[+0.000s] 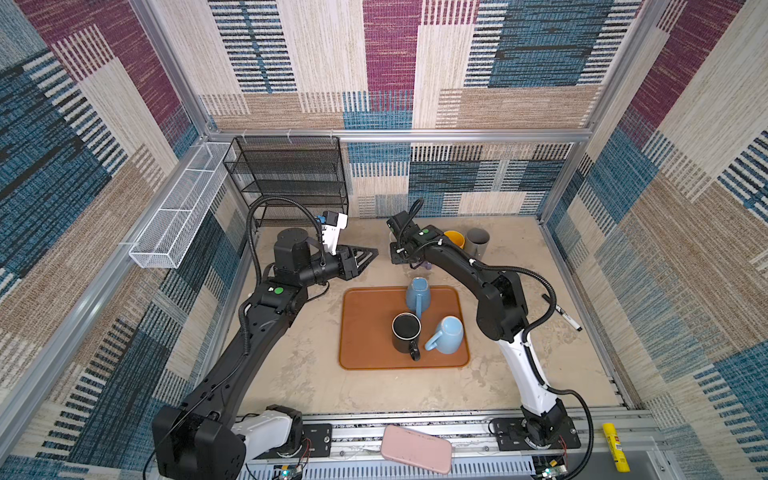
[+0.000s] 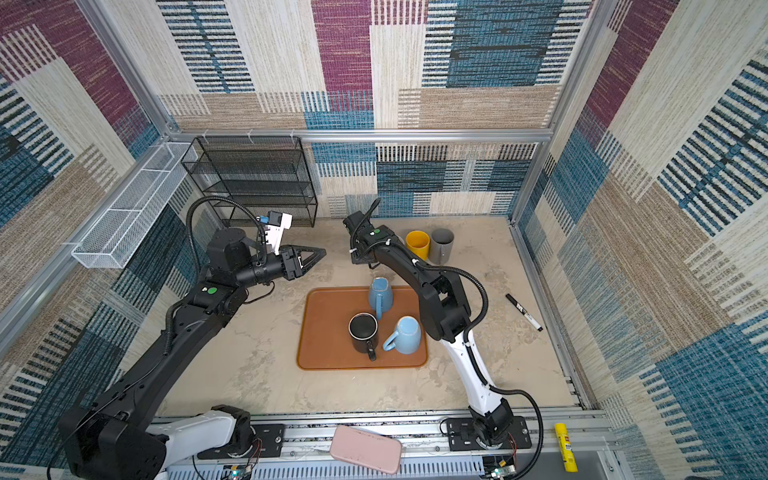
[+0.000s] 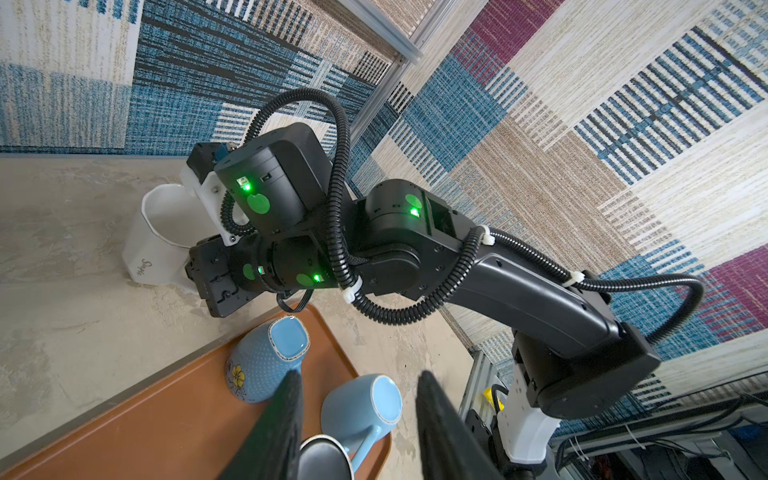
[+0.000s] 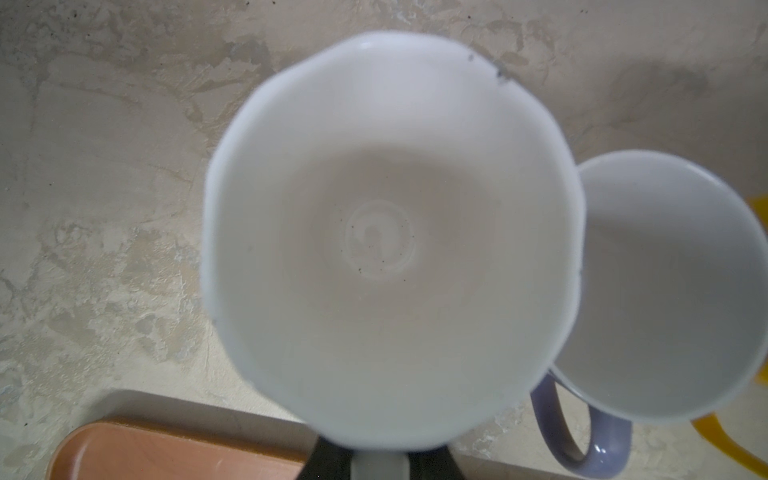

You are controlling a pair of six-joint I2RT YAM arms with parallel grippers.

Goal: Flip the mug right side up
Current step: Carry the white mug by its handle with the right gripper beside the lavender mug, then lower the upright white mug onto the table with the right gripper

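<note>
A white mug (image 4: 390, 241) is held mouth up above the table beyond the tray, its empty inside facing the right wrist camera. The left wrist view shows the white mug (image 3: 162, 232) from the side, its base down above the table. My right gripper (image 4: 380, 461) is shut on the mug's handle; in both top views the right wrist (image 1: 405, 245) hides the mug. My left gripper (image 1: 368, 254) (image 2: 316, 253) hovers open and empty left of the tray's far edge. Its fingers (image 3: 286, 415) frame the tray's mugs in the left wrist view.
An orange tray (image 1: 365, 324) holds a dotted blue mug (image 1: 417, 295), an upright black mug (image 1: 406, 330) and a light blue mug (image 1: 446, 334) standing upside down. A purple mug (image 4: 665, 291) touches the white one. Behind them are a yellow mug (image 1: 455, 239) and a grey cup (image 1: 478, 241). A marker (image 1: 563, 311) lies right; a black wire shelf (image 1: 291, 178) stands back left.
</note>
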